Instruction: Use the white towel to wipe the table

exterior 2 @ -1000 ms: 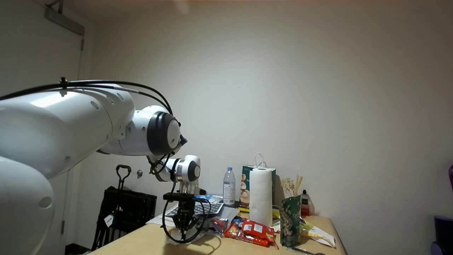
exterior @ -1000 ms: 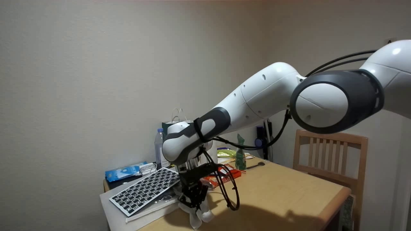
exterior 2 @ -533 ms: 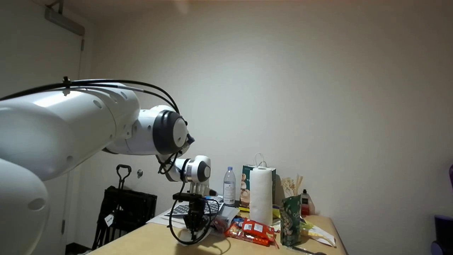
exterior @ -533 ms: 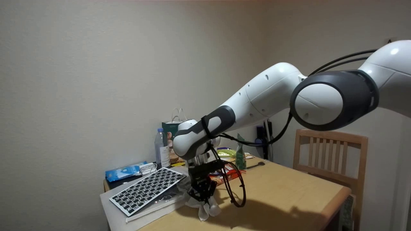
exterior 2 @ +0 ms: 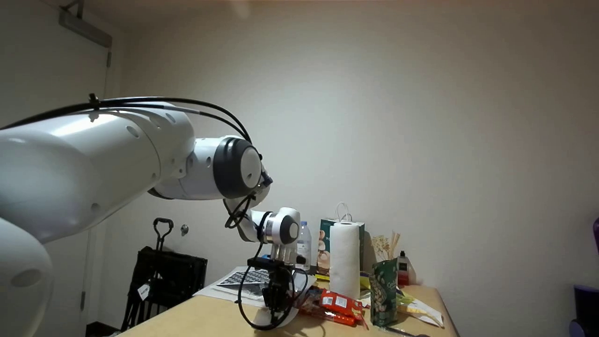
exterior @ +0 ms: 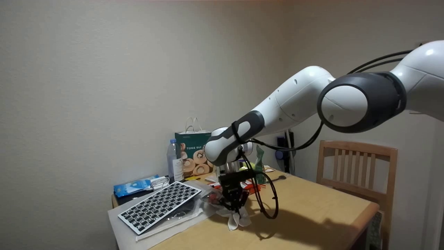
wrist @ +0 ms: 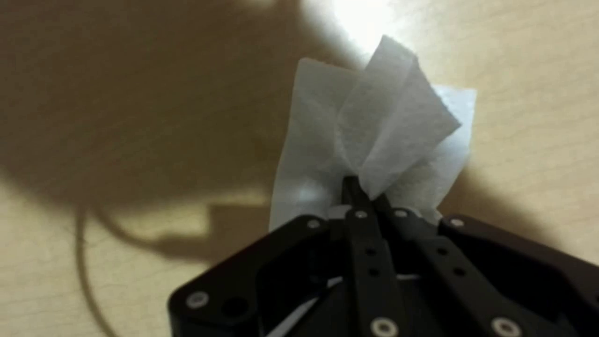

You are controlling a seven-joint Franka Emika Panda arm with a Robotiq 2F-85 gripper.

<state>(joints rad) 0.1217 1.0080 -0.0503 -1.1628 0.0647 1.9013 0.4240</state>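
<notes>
The gripper [wrist: 367, 193] is clamped tight on the towel [wrist: 374, 126], jaws basically all the way together with the fabric bunched up in the pinch. In the wrist view you get a folded bit sticking up past the pinch and the rest flaring out underneath on both sides. It's right down at the counter [exterior: 305, 194]; can't tell if the whole thing is actually touching the wood. In an exterior view the arm [exterior: 295, 100] reaches in from the right, and a loop of black cable [exterior: 276, 203] dangles beside the gripper, with a big shadow [exterior: 305, 225] thrown across the top.

Loads of clutter around it, btw. A checkered board [exterior: 159, 206] lies slanted over a white sheet [exterior: 125, 232], with a blue pack [exterior: 133, 187] behind it. The bottle [exterior: 174, 161] stands next to a green bag [exterior: 194, 152]. In an exterior view the paper roll [exterior 2: 345, 260] stands upright in front of that bag, red packets [exterior 2: 334, 309] lie just beside it, and a green pouch [exterior 2: 383, 292] stands to the right of those. A slatted chair [exterior: 359, 148] stands by the counter's edge.
</notes>
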